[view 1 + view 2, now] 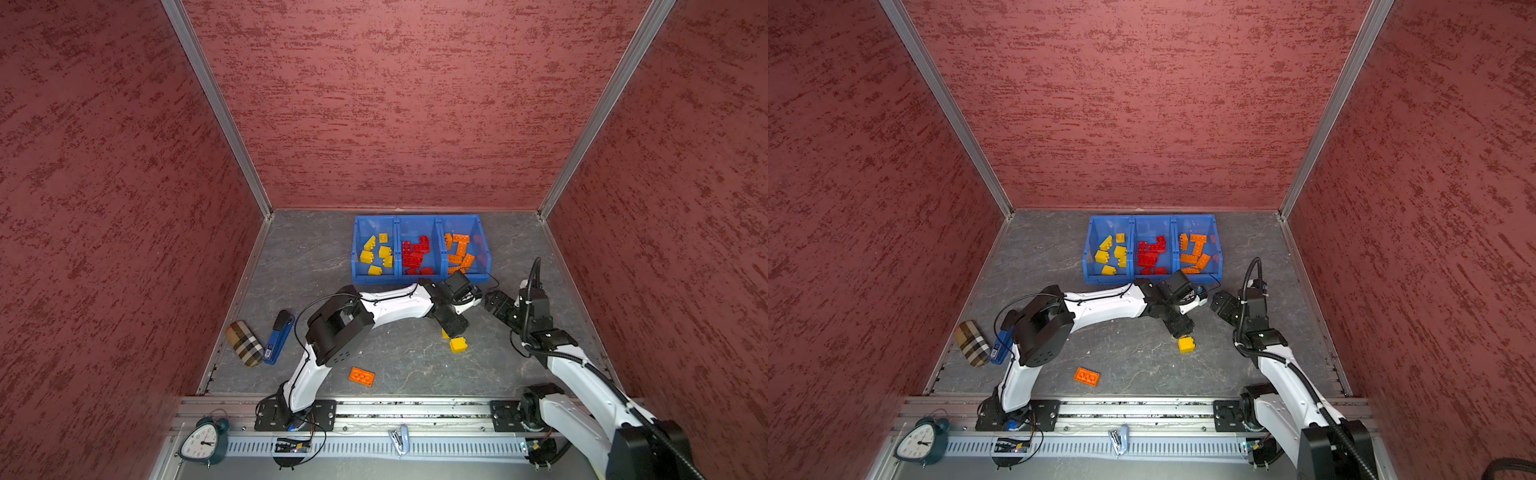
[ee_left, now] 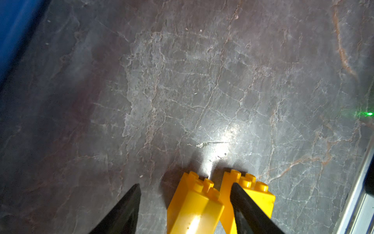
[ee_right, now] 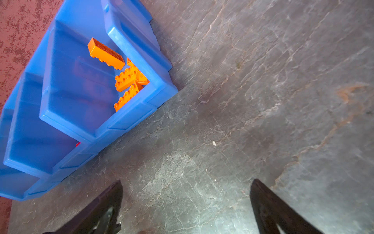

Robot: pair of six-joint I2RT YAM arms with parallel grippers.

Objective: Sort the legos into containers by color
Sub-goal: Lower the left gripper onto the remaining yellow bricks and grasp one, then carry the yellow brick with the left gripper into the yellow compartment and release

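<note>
Yellow lego (image 2: 194,206): on table (image 2: 202,81), between left gripper's (image 2: 185,184) parted jaws, ungripped. Right gripper (image 3: 187,181): jaws spread, empty.

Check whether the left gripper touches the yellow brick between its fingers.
Cannot tell. Left wrist view: floor shows between one finger of the left gripper and the yellow brick; the other finger sits close beside it, gap unclear.
</note>
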